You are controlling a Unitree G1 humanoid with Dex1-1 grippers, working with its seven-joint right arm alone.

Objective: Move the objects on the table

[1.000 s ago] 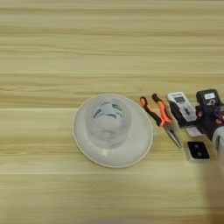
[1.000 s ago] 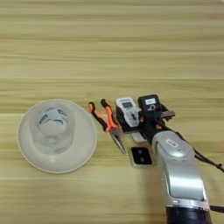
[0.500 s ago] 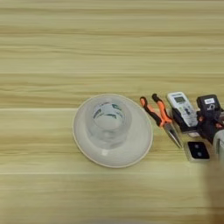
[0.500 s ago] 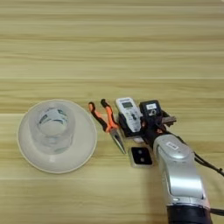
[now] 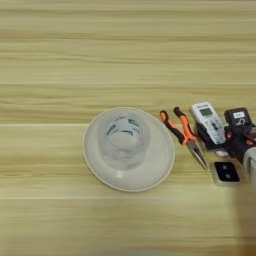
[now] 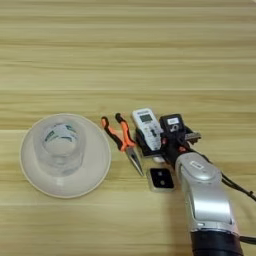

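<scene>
A roll of clear tape sits on a white plate (image 6: 97,167) at the left. The orange-and-black pliers (image 6: 122,142) lie to the plate's right, tips pointing toward me. Just right of them lies the slim white remote (image 6: 146,125) on the wood table (image 6: 125,60). My right gripper (image 6: 157,136) comes in from the bottom right on its silver forearm (image 6: 205,195). Its two black fingers (image 6: 173,124) sit open on either side of the remote's near end. The remote still rests on the table.
A small black square piece on a pale base (image 6: 161,179) lies just in front of the pliers' tips, against the forearm's left side. A dark cable (image 6: 235,182) trails off the arm to the right.
The gripper has drawn a little nearer to me along the remote. The remote has shifted slightly away from me; the pliers, tape and plate stay where they were.
</scene>
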